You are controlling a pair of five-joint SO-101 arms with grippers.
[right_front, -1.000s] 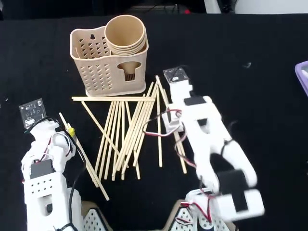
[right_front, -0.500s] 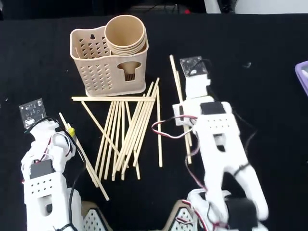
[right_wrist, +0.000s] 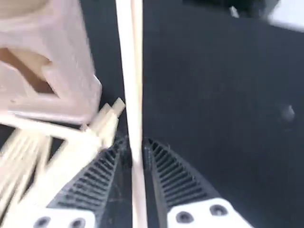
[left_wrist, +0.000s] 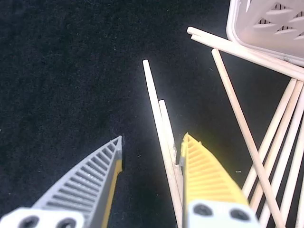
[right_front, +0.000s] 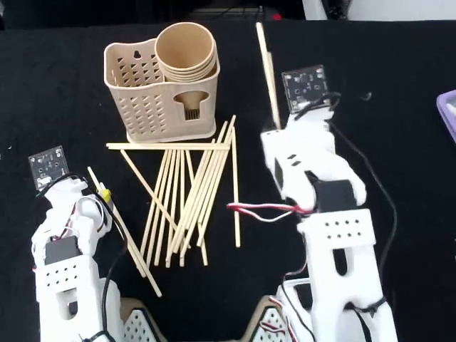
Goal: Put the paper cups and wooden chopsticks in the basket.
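Note:
A beige basket (right_front: 153, 96) stands at the back of the black table with stacked paper cups (right_front: 185, 50) in its right half. Several wooden chopsticks (right_front: 187, 196) lie fanned in front of it. My right gripper (right_front: 274, 128) is shut on a pair of chopsticks (right_front: 268, 71) that point away from me, lifted to the right of the basket; in the right wrist view the held chopsticks (right_wrist: 131, 71) run between the black fingers (right_wrist: 161, 166), with the basket (right_wrist: 42, 76) beside them. My left gripper (left_wrist: 152, 142) is open at the front left, beside two chopsticks (left_wrist: 159, 128) on the table.
A purple object (right_front: 449, 110) sits at the table's right edge. Black tabletop (right_front: 392, 85) lies open right of the right arm and left of the basket. The basket's corner (left_wrist: 266, 23) appears in the left wrist view.
My right arm has lifted two chopsticks out of the pile and swung them away from me and to the right, up beside the basket. The left arm stayed still.

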